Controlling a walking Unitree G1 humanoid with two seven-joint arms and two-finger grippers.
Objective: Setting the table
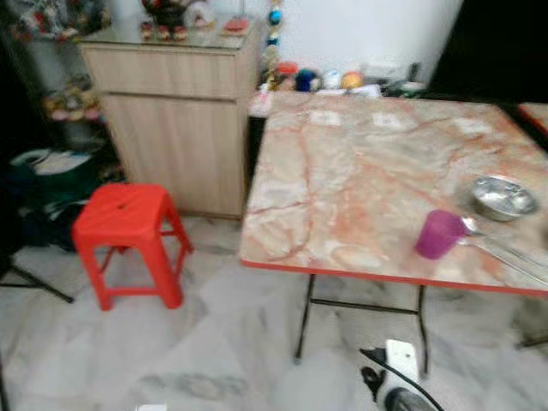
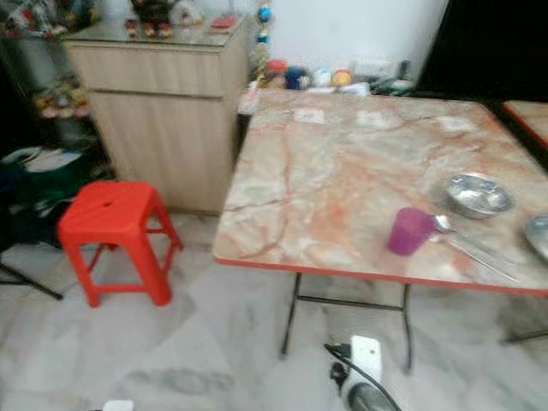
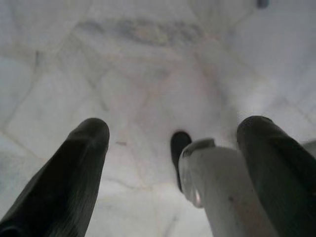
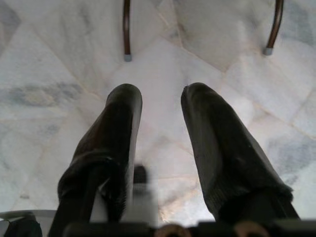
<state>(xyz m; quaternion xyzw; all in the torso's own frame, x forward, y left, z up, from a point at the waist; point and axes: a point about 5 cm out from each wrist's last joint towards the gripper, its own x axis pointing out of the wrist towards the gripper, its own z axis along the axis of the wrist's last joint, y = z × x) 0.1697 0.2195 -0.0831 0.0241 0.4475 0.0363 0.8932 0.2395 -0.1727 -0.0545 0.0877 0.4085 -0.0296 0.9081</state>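
A marble-patterned table (image 1: 342, 171) with a red edge stands ahead on my right. Near the middle of its front edge stands a purple cup (image 1: 439, 233). A steel spoon (image 1: 505, 248) lies just right of the cup, and a steel bowl (image 1: 503, 197) sits behind them. The rim of another steel dish (image 2: 539, 235) shows at the table's right edge. Both arms hang low over the floor. My left gripper (image 3: 175, 127) is open with nothing held, and so is my right gripper (image 4: 162, 93), which hangs near the table's legs (image 4: 126, 29).
A red plastic stool (image 1: 128, 231) stands on the marble floor left of the table. Behind the stool is a wooden cabinet (image 1: 171, 111) with ornaments on top. Small items line the wall behind the table. Dark bags (image 1: 43, 188) lie at the far left.
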